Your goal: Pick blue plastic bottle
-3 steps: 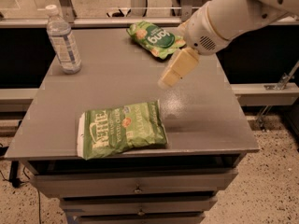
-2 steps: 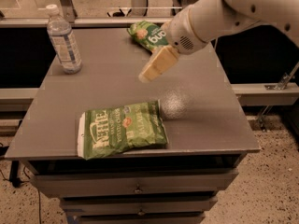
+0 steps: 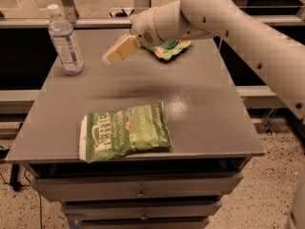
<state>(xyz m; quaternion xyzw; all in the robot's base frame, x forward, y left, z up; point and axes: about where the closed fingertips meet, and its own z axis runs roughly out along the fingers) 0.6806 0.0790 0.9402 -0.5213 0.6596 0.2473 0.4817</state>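
- Gripper [image 3: 112, 55] hangs over the far middle of the table [image 3: 200, 109], tip aimed down and left toward the bottle, well apart from it; whether it is apart or together cannot be told, and nothing shows in its grasp
- Arm [image 3: 238, 23] comes in from the right, cut off at the right edge
- Far green snack bag [image 3: 172, 49] is largely hidden behind the wrist; only one end shows
- Blue plastic bottle [image 3: 66, 42] stands at the table's far left corner, upright, long axis vertical, white cap on top; label print is too small to read
- Near green snack bag [image 3: 125, 131] lies flat toward the front edge, left of centre
- Drawers [image 3: 138, 185] under the table are cut off at the bottom
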